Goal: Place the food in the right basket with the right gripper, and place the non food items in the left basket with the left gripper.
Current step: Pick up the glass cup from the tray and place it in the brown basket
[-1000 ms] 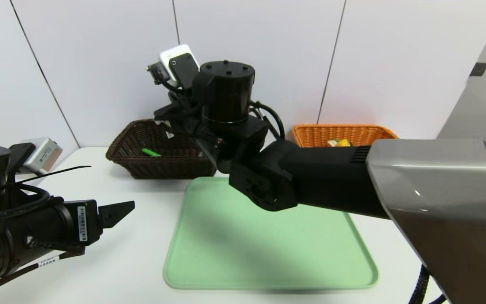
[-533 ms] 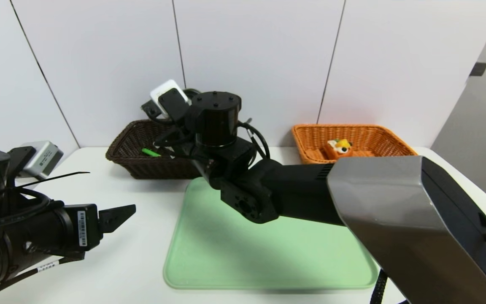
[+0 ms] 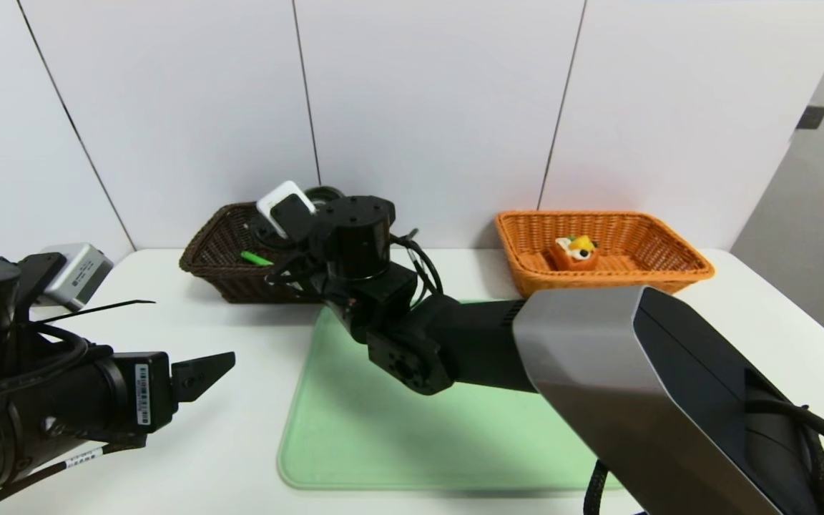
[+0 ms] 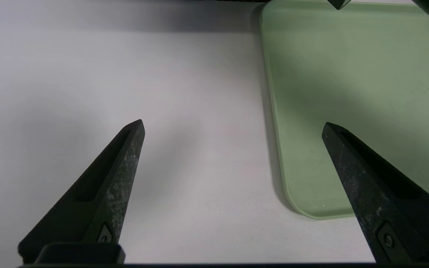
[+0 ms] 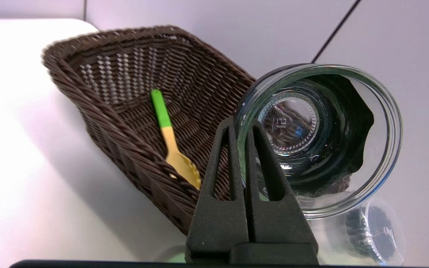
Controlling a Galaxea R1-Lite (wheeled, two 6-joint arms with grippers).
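Inside dark brown basket [image 5: 132, 108]: yellow spoon [image 5: 171, 143]. Over its rim: right gripper [image 5: 242, 126] pinching glass cup [image 5: 318, 137]. Inside orange basket [image 3: 601, 247]: cake [image 3: 574, 252]. Beside tray [image 4: 352, 74]: left gripper [image 4: 233, 126], spread.

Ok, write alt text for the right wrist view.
The right gripper, shut, pinches the rim of a clear glass cup held on its side, mouth toward the camera, over a dark brown basket. A yellow spoon with a green handle lies inside the basket on the white table.

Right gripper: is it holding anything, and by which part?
Yes. The right gripper is shut on the glass cup, pinching its rim wall, over the dark brown basket.
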